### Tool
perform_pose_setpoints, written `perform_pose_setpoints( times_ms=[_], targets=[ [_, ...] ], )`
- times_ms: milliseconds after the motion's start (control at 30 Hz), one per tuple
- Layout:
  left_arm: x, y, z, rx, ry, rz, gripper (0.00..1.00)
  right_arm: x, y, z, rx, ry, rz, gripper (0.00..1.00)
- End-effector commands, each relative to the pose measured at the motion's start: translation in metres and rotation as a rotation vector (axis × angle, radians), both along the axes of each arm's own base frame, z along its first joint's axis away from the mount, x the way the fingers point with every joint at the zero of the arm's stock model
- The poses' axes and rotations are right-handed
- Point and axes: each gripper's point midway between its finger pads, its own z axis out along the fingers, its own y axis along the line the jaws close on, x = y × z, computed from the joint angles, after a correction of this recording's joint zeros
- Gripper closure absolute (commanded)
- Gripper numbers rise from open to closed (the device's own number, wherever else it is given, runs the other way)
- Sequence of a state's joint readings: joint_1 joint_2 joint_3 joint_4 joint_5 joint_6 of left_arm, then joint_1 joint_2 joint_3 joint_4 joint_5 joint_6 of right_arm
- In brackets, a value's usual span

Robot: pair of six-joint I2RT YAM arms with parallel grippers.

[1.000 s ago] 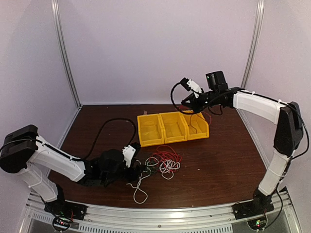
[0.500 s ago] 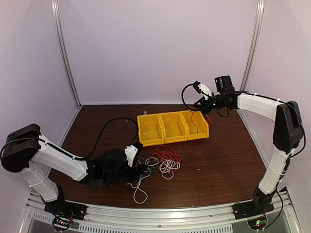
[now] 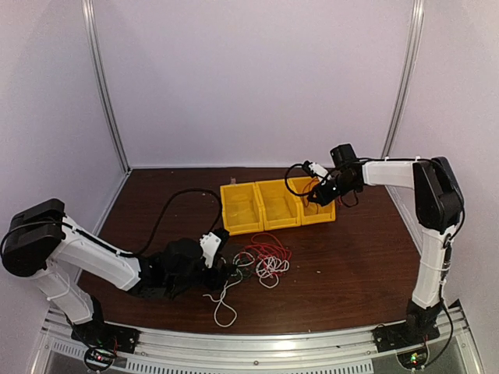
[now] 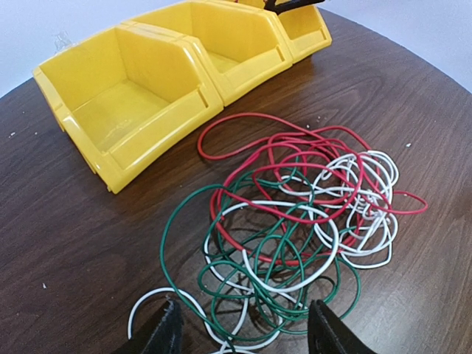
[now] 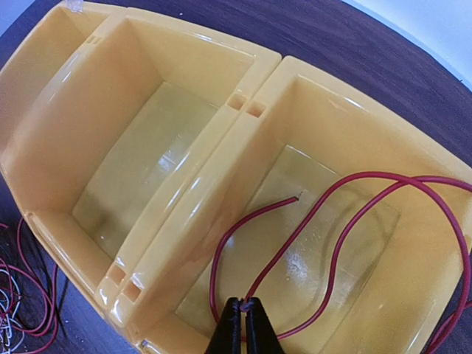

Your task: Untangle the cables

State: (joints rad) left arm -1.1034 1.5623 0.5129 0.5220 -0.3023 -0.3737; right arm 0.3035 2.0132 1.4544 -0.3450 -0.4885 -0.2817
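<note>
Top external, table: a dark brown wooden table [image 3: 359, 265] carries three yellow plastic open bins [image 3: 277, 205] in a row at centre frame.
Top external, cables: a tangle of thin white, red and green cables [image 3: 265, 261] lies on the table below the bins, apart from them.
Top external, left claw: the left gripper [image 3: 228, 271] sits low at the tangle's left edge, lower centre of frame.
Top external, right claw: the right gripper [image 3: 313, 198] hangs over the rightmost bin, right of centre.
Left wrist, cables: the tangle fills the centre and lower right of the frame; the bins stand in the upper left.
Left wrist, left claw: the fingers are spread wide at the bottom edge, with green and white loops lying between them. I cannot tell whether they touch.
Right wrist, right claw: the fingers are pressed together at bottom centre, pinching a thin red cable [image 5: 346, 221].
Right wrist, red cable: it loops inside the bin at the right of the frame, with one free end on that bin's floor. The rest runs off the right edge.
Right wrist, tangle: a few strands show at the lower left corner.
</note>
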Motion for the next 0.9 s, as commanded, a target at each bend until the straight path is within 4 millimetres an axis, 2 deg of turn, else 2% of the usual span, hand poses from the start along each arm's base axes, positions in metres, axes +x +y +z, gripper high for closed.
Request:
perform_pose_setpoints(
  times_ms=[0, 67, 133, 200, 300, 400, 533, 633, 867],
  targets=[
    [0.006, -0.008, 0.01, -0.039, -0.014, 0.007, 0.41, -0.003, 0.002, 0.027, 0.005, -0.013, 0.021, 0.79],
    [0.007, -0.01, 0.009, -0.033, -0.013, 0.003, 0.41, -0.005, -0.002, 0.047, 0.007, -0.043, 0.027, 0.68],
    [0.007, -0.011, 0.01, -0.027, -0.015, -0.001, 0.41, -0.008, -0.01, 0.065, -0.004, -0.057, 0.041, 0.62],
    [0.007, -0.011, 0.01, -0.024, -0.017, -0.001, 0.41, -0.006, -0.023, 0.079, -0.012, -0.063, 0.031, 0.6],
    [0.007, -0.011, 0.01, -0.022, -0.018, -0.001, 0.41, 0.011, -0.056, 0.089, -0.015, -0.085, -0.039, 0.61],
    [0.008, -0.014, 0.009, -0.02, -0.015, -0.006, 0.41, 0.038, -0.099, 0.08, -0.034, -0.088, -0.151, 0.62],
    [0.008, -0.018, 0.009, -0.019, -0.005, -0.013, 0.41, 0.071, -0.137, 0.056, -0.028, -0.059, -0.244, 0.63],
    [0.008, -0.019, 0.012, -0.019, -0.006, -0.014, 0.41, 0.087, -0.145, 0.039, -0.03, -0.054, -0.25, 0.61],
    [0.008, -0.012, 0.014, -0.007, -0.008, 0.006, 0.41, 0.108, -0.144, 0.002, -0.028, -0.022, -0.253, 0.6]
  ],
)
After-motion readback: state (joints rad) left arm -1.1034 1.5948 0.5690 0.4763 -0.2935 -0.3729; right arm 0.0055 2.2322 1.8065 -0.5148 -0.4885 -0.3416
